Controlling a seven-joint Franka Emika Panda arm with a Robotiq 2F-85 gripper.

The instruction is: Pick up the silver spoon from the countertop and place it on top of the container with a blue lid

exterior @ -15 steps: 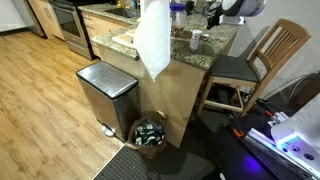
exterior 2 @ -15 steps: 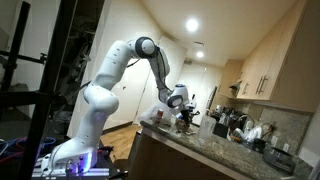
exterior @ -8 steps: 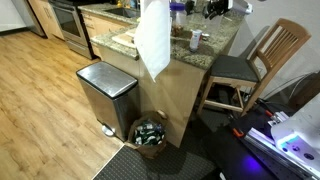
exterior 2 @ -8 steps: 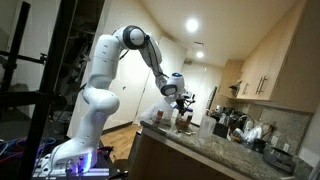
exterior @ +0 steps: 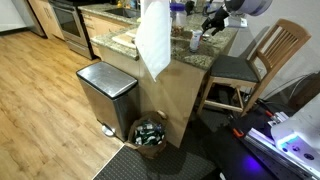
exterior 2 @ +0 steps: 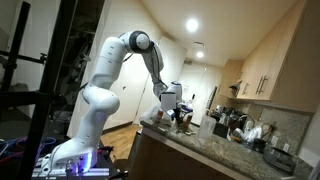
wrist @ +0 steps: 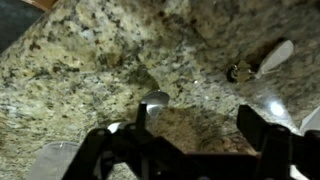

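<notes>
**Gripper [wrist: 195,128] poised over the silver spoon [wrist: 154,99]; grasp not yet made.**
The jaws stand wide apart and hold nothing, which I judge leaves room to straddle the thin handle from above. The spoon lies flat on the granite countertop [wrist: 80,60], its bowl just beside one finger; contact cannot be determined. Beyond it lies a pale elongated object [wrist: 272,57], not identifiable. In an exterior view, the container with a blue lid [exterior: 195,39] stands upright near the gripper on the same slab.
</notes>
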